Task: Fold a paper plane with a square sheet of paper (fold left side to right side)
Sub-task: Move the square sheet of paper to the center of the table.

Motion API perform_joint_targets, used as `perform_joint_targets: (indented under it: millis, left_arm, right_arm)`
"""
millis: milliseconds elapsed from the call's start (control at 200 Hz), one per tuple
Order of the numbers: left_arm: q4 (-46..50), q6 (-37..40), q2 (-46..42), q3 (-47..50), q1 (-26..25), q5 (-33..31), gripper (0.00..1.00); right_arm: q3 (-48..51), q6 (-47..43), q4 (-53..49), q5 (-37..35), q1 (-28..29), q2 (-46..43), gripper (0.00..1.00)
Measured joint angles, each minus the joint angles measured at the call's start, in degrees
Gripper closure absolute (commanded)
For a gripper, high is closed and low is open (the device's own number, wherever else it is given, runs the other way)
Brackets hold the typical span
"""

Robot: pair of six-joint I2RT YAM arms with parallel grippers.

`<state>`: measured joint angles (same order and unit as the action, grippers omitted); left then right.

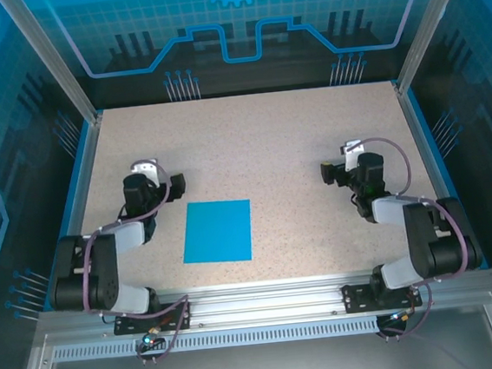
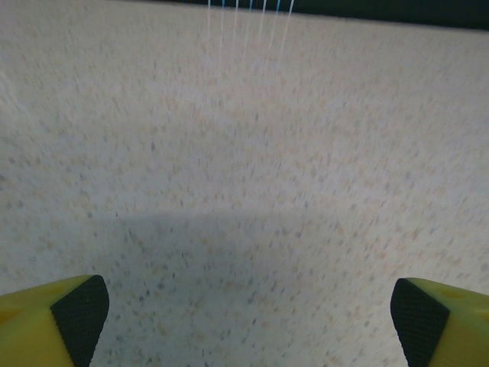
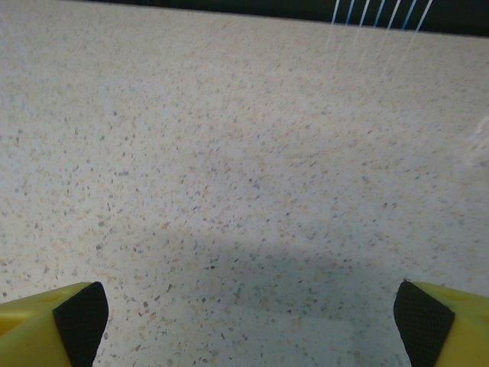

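Lying flat at the lower centre of the top view, the thin, bright cyan-blue square sheet of paper (image 1: 217, 231) is resting unfolded on the speckled beige tabletop (image 1: 268, 139). The left tool (image 2: 250, 317) and the right tool (image 3: 250, 319) are standing wide apart, empty, over the tabletop.

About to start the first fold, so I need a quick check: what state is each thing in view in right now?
paper: flat, unfolded, lying on the table, nothing touching it.
left gripper: open, empty, over bare table.
right gripper: open, empty, over bare table.
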<state>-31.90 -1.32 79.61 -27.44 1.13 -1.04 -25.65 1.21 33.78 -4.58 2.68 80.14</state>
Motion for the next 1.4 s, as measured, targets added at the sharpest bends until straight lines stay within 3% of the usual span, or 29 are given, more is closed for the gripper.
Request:
perform_joint_targets:
  millis: [190,360,535,770,875,1045,1401]
  left_arm:
    - [14.49,-6.71,-11.39,-7.58,0.0,-0.13,0.01]
    - [28.48,-16.46,-15.87,-13.77,-0.63,3.58,0.01]
    - [46.38,-19.87,-14.71,-21.03,-8.31,5.46,0.06]
    - [59.36,-21.7,-11.67,-24.11,-24.26,4.79,0.29]
    - [63.49,-21.55,-5.81,-25.46,-28.33,3.67,0.47]
    - [67.12,-21.27,2.43,-26.73,-32.17,1.4,0.73]
    - [67.58,-21.29,11.89,-27.76,-35.28,0.83,0.9]
  right_arm:
    - [-2.82,4.37,-12.7,-2.51,0.31,-12.57,0.0]
    - [-7.02,13.35,-28.79,-2.64,2.32,-22.25,0.0]
    - [-8.48,22.73,-42.73,-0.66,6.54,-28.13,0.0]
    - [-8.66,28.46,-54.29,-0.28,15.26,-29.68,0.0]
    - [-8.66,29.44,-56.65,-1.27,17.31,-29.66,0.0]
    - [-8.85,30.1,-58.55,-2.93,17.92,-29.66,0.0]
    - [-9.49,30.12,-60.24,-4.74,17.97,-29.66,0.0]
